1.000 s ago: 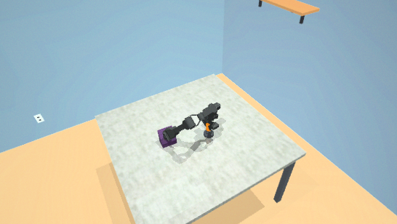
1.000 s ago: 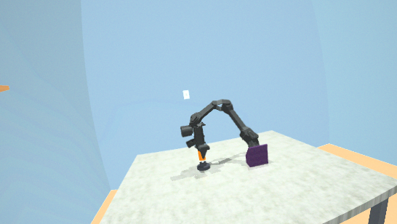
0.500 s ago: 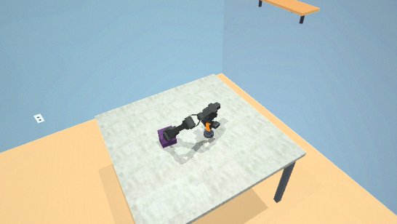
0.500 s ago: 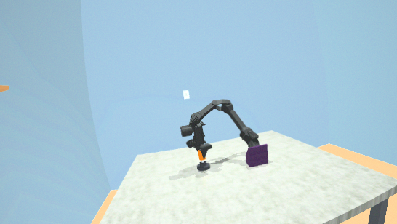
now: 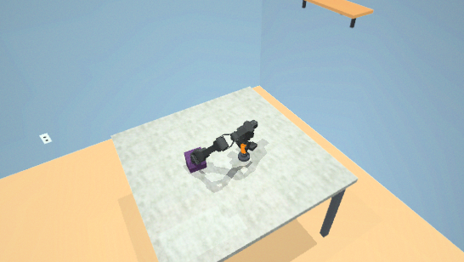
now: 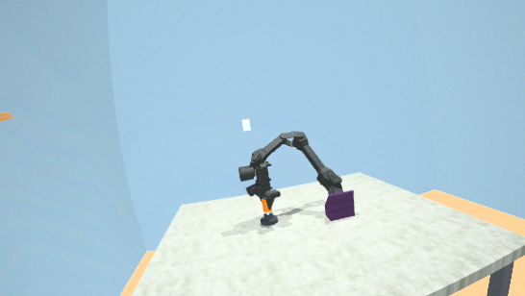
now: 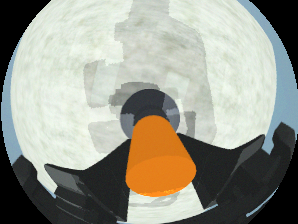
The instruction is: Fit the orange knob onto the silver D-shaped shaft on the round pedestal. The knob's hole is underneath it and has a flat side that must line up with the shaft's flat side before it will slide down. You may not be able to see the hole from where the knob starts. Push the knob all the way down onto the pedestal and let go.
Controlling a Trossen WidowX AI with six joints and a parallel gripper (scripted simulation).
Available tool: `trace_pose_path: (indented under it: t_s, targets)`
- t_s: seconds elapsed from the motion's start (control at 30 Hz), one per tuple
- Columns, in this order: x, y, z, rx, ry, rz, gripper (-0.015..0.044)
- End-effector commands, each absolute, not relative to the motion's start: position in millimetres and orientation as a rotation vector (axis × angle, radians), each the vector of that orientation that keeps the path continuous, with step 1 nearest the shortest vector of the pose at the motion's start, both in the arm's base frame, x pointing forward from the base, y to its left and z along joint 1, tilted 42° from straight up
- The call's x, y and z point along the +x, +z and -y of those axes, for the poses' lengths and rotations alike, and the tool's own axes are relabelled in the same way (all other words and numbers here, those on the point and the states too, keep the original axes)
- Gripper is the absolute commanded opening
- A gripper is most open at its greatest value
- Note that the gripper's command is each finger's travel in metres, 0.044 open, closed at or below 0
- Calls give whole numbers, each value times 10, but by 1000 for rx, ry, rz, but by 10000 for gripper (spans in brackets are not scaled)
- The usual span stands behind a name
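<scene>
The orange knob [image 5: 243, 149] [image 6: 266, 206] [image 7: 161, 162] is held roughly upright over the round dark pedestal [image 5: 243, 157] [image 6: 268, 221] [image 7: 145, 98]. My gripper [image 5: 244, 145] [image 6: 267, 200] [image 7: 159, 147] points down and is shut on the knob, with a finger on either side in the wrist view. In the exterior view a small pale bit, probably the shaft [image 6: 267, 213], shows between the knob's lower end and the pedestal, so the knob is not against the pedestal. The knob's underside and hole are hidden. Whether the shaft's tip is inside the hole, and how the flats line up, I cannot tell.
The arm's base stands at a purple block [image 5: 195, 163] [image 6: 340, 207] on the pale table [image 5: 183, 217] [image 6: 385, 250]. The arm arches from there to the pedestal. An orange shelf [image 5: 346, 8] hangs on the wall, far from the arm.
</scene>
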State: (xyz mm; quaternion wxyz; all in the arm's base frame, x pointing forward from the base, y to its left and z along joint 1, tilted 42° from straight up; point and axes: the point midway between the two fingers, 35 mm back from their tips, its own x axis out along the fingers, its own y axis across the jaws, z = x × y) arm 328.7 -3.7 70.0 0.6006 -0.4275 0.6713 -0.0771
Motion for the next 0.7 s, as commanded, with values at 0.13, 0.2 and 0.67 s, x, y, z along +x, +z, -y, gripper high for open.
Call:
trace_pose_path:
  t_s: [0.13, 0.2, 0.67]
  targets:
    - [3286, 693, 38, -993, -179, -1555, 0]
    - [3284, 692, 37, -993, -179, -1555, 0]
    - [3281, 732, 10, -1030, -142, -1565, 0]
